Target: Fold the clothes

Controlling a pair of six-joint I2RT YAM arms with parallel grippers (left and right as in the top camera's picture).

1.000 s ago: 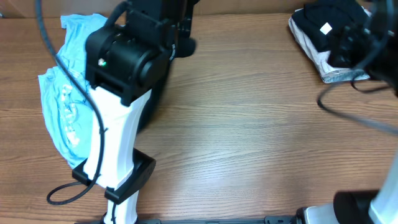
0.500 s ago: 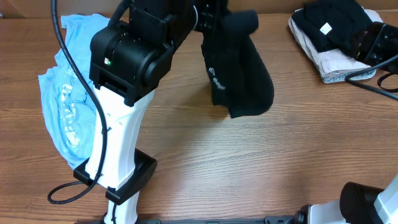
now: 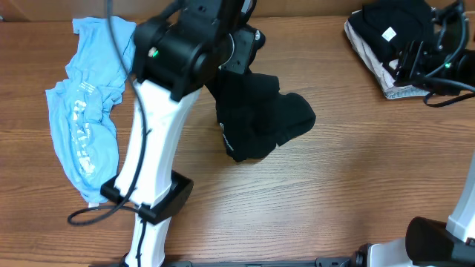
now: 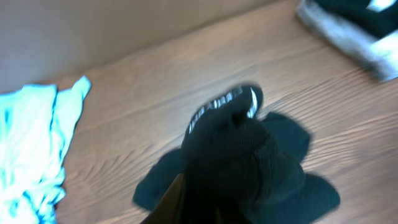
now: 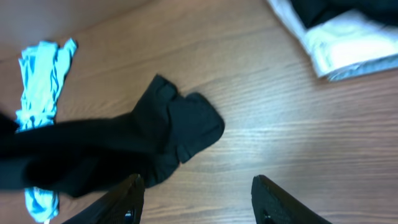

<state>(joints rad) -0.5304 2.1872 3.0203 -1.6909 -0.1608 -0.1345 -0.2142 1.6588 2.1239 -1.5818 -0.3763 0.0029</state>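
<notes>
The left hand [image 3: 239, 53] grasps the top of the black shirt [image 3: 260, 119], whose crumpled lower part rests on the bench [image 3: 356, 178] near the middle of the far edge. The right hand [image 5: 198, 186] is released and empty, its fingers spread wide. The light-blue tee [image 3: 85, 126] lies rumpled along the left edge.

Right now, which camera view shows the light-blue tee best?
The overhead view: almost the whole light-blue tee lies crumpled on the left, with its print visible. The left wrist view shows only a blurred part at its left edge. The right wrist view shows a narrow strip, partly behind the black shirt.
</notes>
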